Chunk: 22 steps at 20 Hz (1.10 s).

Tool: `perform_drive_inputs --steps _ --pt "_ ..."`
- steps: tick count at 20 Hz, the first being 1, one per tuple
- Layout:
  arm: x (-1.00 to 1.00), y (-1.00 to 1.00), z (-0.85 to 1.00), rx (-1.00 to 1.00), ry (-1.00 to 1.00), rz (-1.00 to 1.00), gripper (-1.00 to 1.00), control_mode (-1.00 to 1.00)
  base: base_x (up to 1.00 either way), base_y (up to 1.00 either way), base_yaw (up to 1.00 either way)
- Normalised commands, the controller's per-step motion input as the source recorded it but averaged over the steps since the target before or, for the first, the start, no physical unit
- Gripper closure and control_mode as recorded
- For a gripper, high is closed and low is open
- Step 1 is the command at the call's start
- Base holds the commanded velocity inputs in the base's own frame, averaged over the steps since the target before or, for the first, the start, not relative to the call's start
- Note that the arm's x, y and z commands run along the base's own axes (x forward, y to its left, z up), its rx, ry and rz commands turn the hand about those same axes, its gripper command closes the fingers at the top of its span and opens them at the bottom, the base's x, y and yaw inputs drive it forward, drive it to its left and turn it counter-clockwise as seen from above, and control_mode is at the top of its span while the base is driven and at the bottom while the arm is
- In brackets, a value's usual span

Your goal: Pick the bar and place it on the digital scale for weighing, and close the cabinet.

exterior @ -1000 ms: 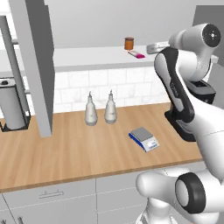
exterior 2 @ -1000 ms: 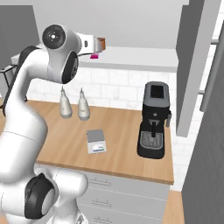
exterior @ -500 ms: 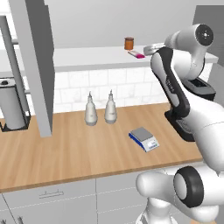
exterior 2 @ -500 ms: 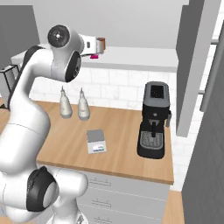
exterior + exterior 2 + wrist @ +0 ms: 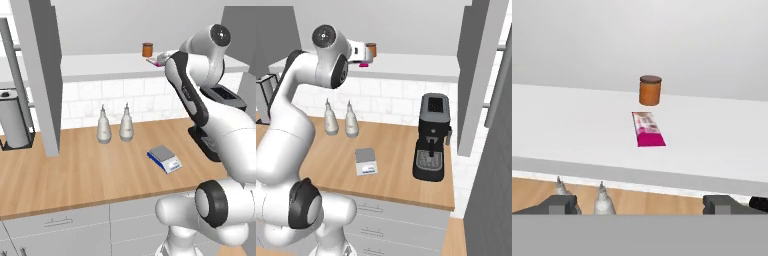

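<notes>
end effector [image 5: 640, 204]: wide open, empty, level with the shelf edge, aimed at the bar, short of it
fingers [image 5: 561, 204]: two dark tips low in hand view, far apart, touching nothing
bar [image 5: 648, 129]: flat on white shelf [image 5: 572, 130], pink with white part at far end, long axis pointing roughly away from camera; also seen as small pink patch [image 5: 363, 64] just past the hand in right base view
jar [image 5: 650, 90]: brown, dark lid, upright on shelf, just behind the bar, apart from it
scale [image 5: 164, 158]: on wooden bench [image 5: 85, 175], blue base, grey plate, white display facing the front edge, nothing on plate
bottles [image 5: 103, 126]: two grey, side by side near the tiled wall, behind-left of scale
coffee machine [image 5: 432, 136]: black, on bench, right of scale in right base view
cabinet door [image 5: 40, 70]: grey, swung open, edge-on toward camera in left base view
arm [image 5: 192, 95]: raised to shelf height, wrist by shelf front
</notes>
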Motion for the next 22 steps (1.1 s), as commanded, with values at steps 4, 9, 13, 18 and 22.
perform_drive_inputs --steps 4,9,13,18,22 --pt "0.29 0.0 -0.01 0.0 0.0 0.0 -1.0 -1.0 0.0 0.0 0.0" --pt "0.22 0.01 -0.1 0.0 0.0 0.0 -1.0 -1.0 0.0 0.0 0.0" --pt "0.18 0.05 -0.18 0.0 0.0 0.0 -1.0 -1.0 0.0 0.0 0.0" --pt "0.27 0.14 -0.16 0.0 0.02 0.0 -1.0 -1.0 0.0 0.0 0.0" --pt "0.27 0.04 -0.02 0.0 0.04 0.0 -1.0 -1.0 0.0 0.0 0.0"
